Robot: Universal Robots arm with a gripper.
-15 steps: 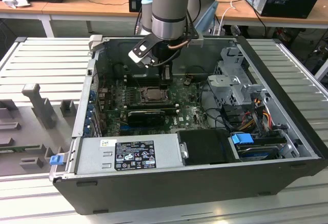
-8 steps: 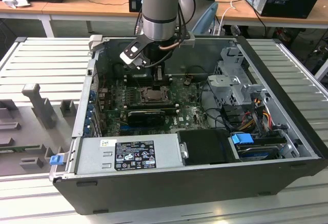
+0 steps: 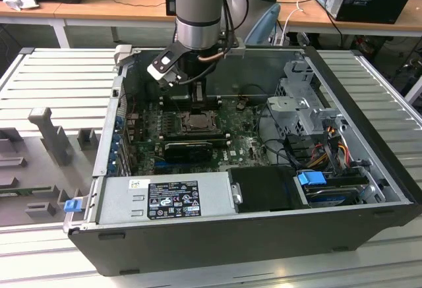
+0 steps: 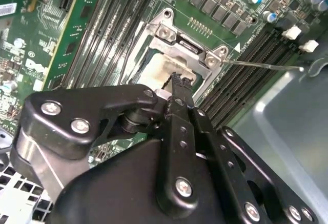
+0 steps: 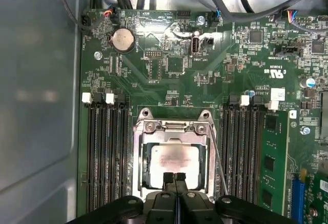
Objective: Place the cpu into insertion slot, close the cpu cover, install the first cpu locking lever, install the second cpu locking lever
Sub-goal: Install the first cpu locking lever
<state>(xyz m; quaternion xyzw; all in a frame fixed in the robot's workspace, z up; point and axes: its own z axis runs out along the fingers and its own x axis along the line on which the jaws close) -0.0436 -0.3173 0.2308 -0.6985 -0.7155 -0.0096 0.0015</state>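
The insertion slot (image 3: pixel 198 122) lies on the green motherboard inside the open computer case. In the first wrist view the pale cpu (image 5: pixel 171 158) rests in the socket. The silver cpu cover (image 5: pixel 171 127) lies flat around it, framing it through its window. My gripper (image 5: pixel 175 177) is shut, fingertips pressed together with nothing between them, right over the cpu's near edge. The second wrist view shows the gripper (image 4: pixel 178 78) tips at the cpu (image 4: pixel 163 70) and the cover (image 4: pixel 190 47). A thin wire locking lever (image 5: pixel 219 162) runs slanted beside the socket and sticks out free (image 4: pixel 266 66).
Black memory slots (image 5: pixel 105 152) flank the socket on both sides. A long black finned card (image 3: pixel 188 148) lies just in front of it, and a grey power supply (image 3: pixel 165 199) beyond that. The drive cage (image 3: pixel 297 107) and cables stand at the exterior view's right. A case wall (image 5: pixel 36 106) is close by.
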